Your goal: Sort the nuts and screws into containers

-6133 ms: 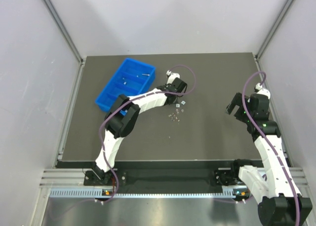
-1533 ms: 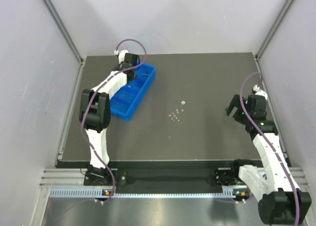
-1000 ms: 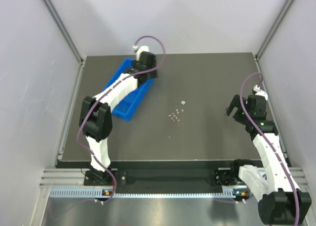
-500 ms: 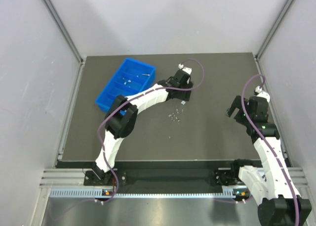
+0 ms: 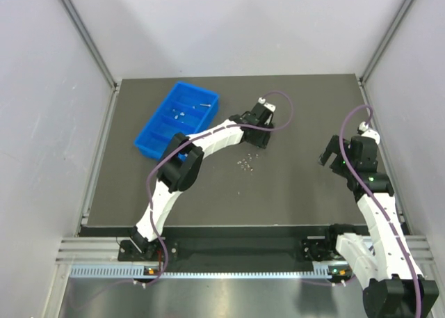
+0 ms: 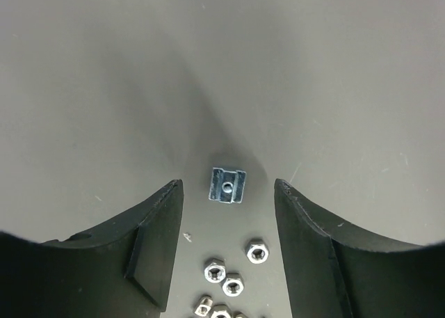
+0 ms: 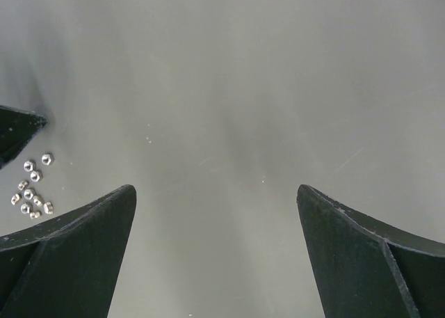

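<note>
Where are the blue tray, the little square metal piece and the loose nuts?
blue tray (image 5: 143,147): overhead view, on its near end wall.
square metal piece (image 6: 228,184): left wrist view, on its centre hole.
loose nuts (image 6: 233,284): left wrist view, on one nut in the cluster.

Place: a robotics lab test cell, from where I stand.
Enclosure: plain pale grey panels (image 5: 42,123) close in three sides, joined by bare aluminium posts (image 5: 83,33).
Counter: a dark matte counter (image 5: 306,109) fills the floor of the cell.
Mounting: a slotted rail (image 5: 236,270) runs along the near edge by the arm bases.
Machines: a left arm (image 5: 215,133) and a right arm (image 5: 379,217), white and black, trailing purple cables (image 5: 281,93).
Work items: a blue tray (image 5: 158,116) and loose nuts (image 5: 245,163).
</note>
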Robot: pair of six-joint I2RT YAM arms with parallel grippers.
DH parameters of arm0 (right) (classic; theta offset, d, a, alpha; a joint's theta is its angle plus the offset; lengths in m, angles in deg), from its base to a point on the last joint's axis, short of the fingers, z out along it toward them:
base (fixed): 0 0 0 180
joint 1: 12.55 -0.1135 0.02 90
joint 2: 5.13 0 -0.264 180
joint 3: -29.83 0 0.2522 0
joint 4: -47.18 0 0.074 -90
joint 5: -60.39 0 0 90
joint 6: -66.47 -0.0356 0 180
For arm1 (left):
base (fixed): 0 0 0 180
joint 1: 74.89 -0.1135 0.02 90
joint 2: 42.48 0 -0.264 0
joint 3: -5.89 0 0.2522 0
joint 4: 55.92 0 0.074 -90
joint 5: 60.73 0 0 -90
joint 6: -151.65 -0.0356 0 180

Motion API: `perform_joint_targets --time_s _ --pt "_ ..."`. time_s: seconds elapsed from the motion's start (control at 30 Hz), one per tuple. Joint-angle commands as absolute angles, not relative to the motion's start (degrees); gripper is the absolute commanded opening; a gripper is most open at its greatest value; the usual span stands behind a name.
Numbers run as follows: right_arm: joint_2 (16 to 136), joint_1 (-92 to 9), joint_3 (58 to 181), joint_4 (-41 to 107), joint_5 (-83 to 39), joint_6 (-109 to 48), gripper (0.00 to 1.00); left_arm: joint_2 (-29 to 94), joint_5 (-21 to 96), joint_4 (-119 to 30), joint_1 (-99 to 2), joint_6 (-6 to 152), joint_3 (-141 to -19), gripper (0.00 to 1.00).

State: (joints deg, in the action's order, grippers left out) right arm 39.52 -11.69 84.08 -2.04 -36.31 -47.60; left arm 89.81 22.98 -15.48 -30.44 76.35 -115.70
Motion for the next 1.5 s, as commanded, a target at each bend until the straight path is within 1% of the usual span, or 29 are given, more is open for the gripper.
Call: perform_joint_targets --time_s 0.0,0.23,0.27,0.53,0.8,0.83,1.0,1.1,1.13,1.23,1.33,1.47 --pt "39.43 -12.11 85.61 -1.12 -37.44 -47.17 1.0 88.47 22.85 -15.53 -29.89 74.83 -114.4 0.6" --pt "39.26 -12.11 85.52 -1.12 -37.44 -47.08 1.0 90.14 20.74 -15.53 -29.89 74.04 -114.39 0.57" --pt "39.08 -12.11 85.52 -1.12 -37.52 -47.26 1.0 90.58 20.48 -15.62 -29.89 74.04 -114.31 0.55" --pt "39.0 -12.11 85.52 -1.3 -37.61 -47.26 1.0 92.16 20.56 -15.27 -29.89 74.22 -114.22 0.46" --pt "39.08 -12.11 85.52 -1.21 -37.7 -47.26 1.0 93.22 21.62 -15.7 -29.89 72.99 -115.01 0.45" --pt "39.08 -12.11 85.52 -1.38 -37.61 -47.17 1.0 93.31 21.71 -15.79 -29.89 72.9 -115.01 0.43" --pt "38.82 -12.2 85.43 -1.3 -37.88 -47.34 1.0 94.71 20.22 -14.65 -29.89 72.55 -115.27 0.21" --pt "38.91 -12.11 85.52 -1.3 -37.88 -47.35 1.0 94.71 19.34 -14.21 -29.89 73.07 -115.1 0.16" --pt "38.99 -12.11 85.52 -1.3 -37.79 -47.35 1.0 94.45 18.9 -14.04 -29.89 73.68 -115.18 0.15" --pt "39.08 -12.11 85.52 -1.39 -37.79 -47.35 1.0 92.35 16.18 -14.39 -30.06 74.91 -115.1 0.15" --pt "39.0 -12.11 85.52 -1.3 -37.79 -47.43 1.0 87.43 13.63 -15.96 -31.73 77.11 -113.96 0.16" --pt "39.17 -12.11 85.34 -1.3 -37.79 -47.43 1.0 76.65 13.53 -19.82 -37.08 80.89 -111.06 0.17"
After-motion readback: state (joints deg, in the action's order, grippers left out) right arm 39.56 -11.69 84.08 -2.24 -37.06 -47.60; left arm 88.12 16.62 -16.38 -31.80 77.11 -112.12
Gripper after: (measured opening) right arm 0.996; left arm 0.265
